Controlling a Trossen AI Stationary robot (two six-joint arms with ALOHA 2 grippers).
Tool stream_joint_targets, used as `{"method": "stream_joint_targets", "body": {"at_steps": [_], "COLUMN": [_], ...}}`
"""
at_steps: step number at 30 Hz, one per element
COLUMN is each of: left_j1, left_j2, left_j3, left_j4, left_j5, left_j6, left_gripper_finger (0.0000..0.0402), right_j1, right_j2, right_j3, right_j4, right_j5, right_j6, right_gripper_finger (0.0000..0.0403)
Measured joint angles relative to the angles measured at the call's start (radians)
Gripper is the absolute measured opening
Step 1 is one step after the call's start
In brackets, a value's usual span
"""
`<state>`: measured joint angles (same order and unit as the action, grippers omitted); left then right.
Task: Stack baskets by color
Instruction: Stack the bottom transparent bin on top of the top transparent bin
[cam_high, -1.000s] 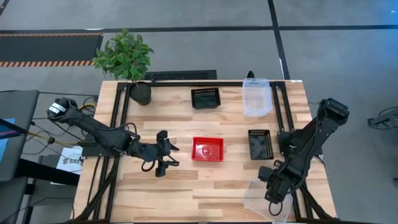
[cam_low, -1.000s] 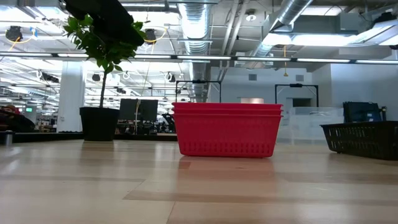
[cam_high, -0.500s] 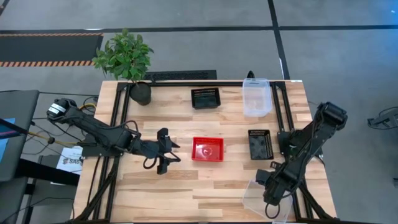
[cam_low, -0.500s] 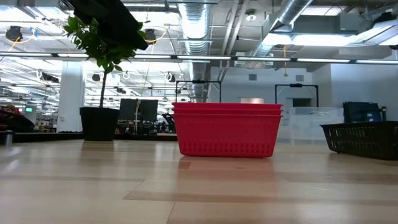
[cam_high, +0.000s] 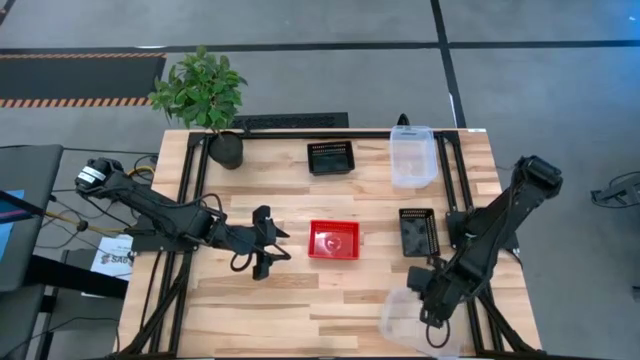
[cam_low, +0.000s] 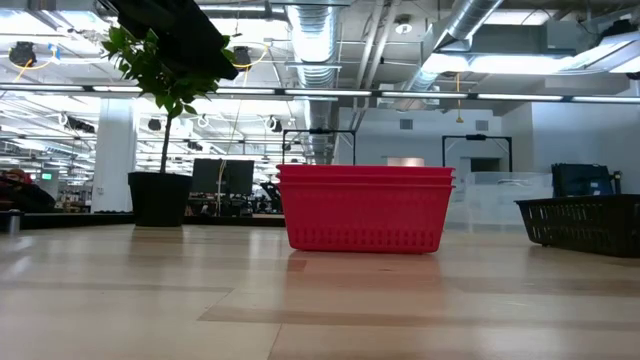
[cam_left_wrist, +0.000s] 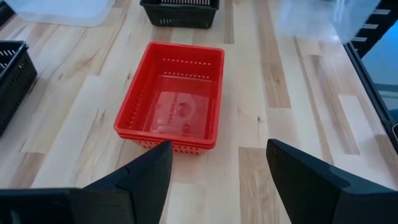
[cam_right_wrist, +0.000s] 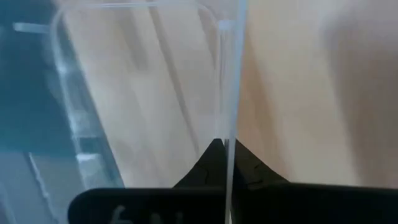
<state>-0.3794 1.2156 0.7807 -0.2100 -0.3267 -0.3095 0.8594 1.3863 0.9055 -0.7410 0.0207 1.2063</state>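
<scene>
My right gripper (cam_high: 432, 306) is shut on a clear bin (cam_high: 403, 318) near the table's front right corner; the bin shows blurred in the left wrist view (cam_left_wrist: 317, 18). A second clear bin (cam_high: 412, 156) rests on its base at the far right. Stacked red baskets (cam_high: 334, 240) stand at mid-table, and my open left gripper (cam_high: 266, 247) hovers just left of them, touching nothing. One black basket (cam_high: 330, 157) stands at the far middle. Another black basket (cam_high: 418, 232) stands right of the red stack. My right gripper pinches one upright wall of the clear bin (cam_right_wrist: 231, 106) between its two fingers (cam_right_wrist: 211, 163), one finger inside the bin and one outside. The fingers come steeply from above at the bin's far right part. Whether the bin's base is off the table I cannot tell.
A potted plant (cam_high: 212, 105) stands at the far left corner. Dark frame rails (cam_high: 192, 190) run along both table sides. Bare wood lies between the red stack and the front edge. In the low view the red stack (cam_low: 365, 208) stands in the middle, with a black basket (cam_low: 580, 222) at the right.
My right gripper has shut on the clear bin's wall and gone a little up and toward the table's left. The bin has slid left from the front right corner and turned with it. The left arm has kept still.
</scene>
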Motion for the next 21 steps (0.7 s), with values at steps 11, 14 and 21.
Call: {"method": "stream_joint_targets", "body": {"at_steps": [11, 14, 21], "left_j1": [0.0, 0.005, 0.061], "left_j2": [0.0, 0.0, 0.0], "left_j3": [0.0, 0.0, 0.0], "left_j4": [0.0, 0.0, -0.028], "left_j5": [-0.023, -0.026, -0.02], "left_j6": [0.049, 0.091, 0.192], "left_gripper_finger": [0.0247, 0.0247, 0.0247], "right_j1": [-0.288, -0.478, -1.07], "right_j2": [-0.243, -0.305, -0.408], "right_j3": [0.071, 0.071, 0.097], "right_j4": [-0.01, -0.006, -0.011], "right_j5": [0.4, 0.42, 0.392], "right_j6": [-0.232, -0.37, -0.63], "right_gripper_finger": [0.0005, 0.0003, 0.0003]}}
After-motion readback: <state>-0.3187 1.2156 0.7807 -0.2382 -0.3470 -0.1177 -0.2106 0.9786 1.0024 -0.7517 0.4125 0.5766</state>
